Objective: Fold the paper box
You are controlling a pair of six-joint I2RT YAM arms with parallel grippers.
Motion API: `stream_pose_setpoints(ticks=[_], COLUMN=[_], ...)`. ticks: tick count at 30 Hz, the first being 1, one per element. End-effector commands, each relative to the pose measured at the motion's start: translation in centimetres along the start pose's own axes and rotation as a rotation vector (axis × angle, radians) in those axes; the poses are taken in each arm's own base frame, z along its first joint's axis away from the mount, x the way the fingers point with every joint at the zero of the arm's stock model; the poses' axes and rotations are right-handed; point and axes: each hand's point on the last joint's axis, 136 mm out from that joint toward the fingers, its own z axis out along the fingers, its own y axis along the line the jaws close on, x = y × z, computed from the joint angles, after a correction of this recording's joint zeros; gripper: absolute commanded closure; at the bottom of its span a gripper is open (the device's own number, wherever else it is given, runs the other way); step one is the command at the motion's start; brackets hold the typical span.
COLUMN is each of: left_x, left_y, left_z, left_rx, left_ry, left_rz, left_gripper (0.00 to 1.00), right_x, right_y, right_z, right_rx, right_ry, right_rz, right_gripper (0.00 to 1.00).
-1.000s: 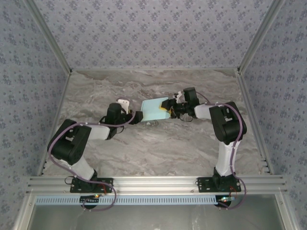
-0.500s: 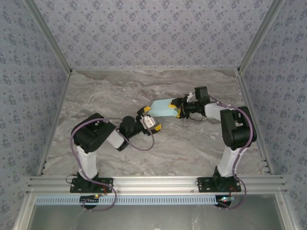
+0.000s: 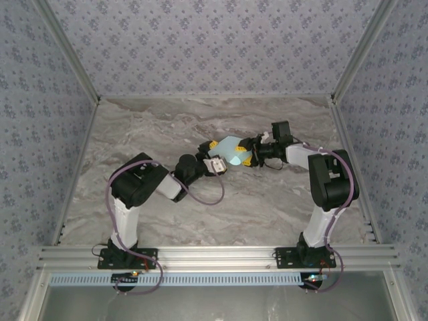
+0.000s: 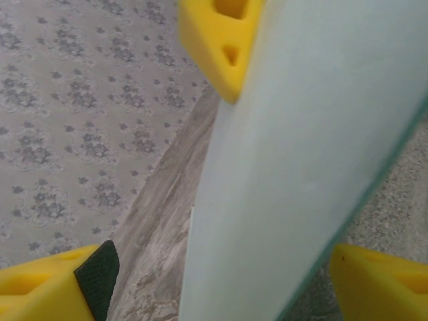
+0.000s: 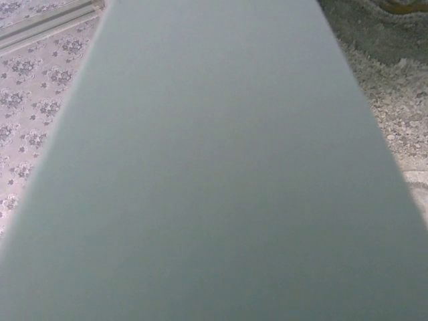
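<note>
Fingers point(image 4: 47, 284) of the left gripper point(image 3: 219, 156) are standing wide apart, straddling the left end of the paper box point(image 3: 231, 151). A gap is showing beside the dark pad, so they are gripping nothing. Across from them, the right gripper point(image 3: 245, 154) is pinching the box's right end between its yellow fingers, holding the pale aqua card clear of the marbled table point(image 3: 154, 127). Both arms are reaching inward, meeting just behind the table's middle.

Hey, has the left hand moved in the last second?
Yes. The left hand has swung right, away from the left wall, reaching the paper box.
</note>
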Motion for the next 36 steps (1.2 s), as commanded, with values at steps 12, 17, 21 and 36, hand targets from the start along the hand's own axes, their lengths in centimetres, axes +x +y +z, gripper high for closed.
stream_pose_setpoints(ticks=[12,17,21,36], left_x=[-0.4,-1.0,-0.9,0.4], left_y=[-1.0,-1.0,-1.2,-0.1], left_z=[2.0,2.7,2.7,-0.2], left_rx=[0.003,0.041,0.058,0.171], left_ry=[-0.041,-0.050,-0.039,0.108], left_rz=[0.139,0.116,0.096,-0.044], left_gripper=[0.01,0.19,0.29,0.52], right_x=[1.9,2.6,2.7,2.7], right_y=[2.0,2.1,2.0,2.6], right_z=[0.3,0.5,0.5,-0.2], right_rx=[-0.004,-0.003,-0.004,-0.020], right_ry=[0.021,0.029,0.028,0.025], right_rz=[-0.004,-0.012,-0.013,-0.040], right_gripper=[0.51,0.51,0.50,0.32])
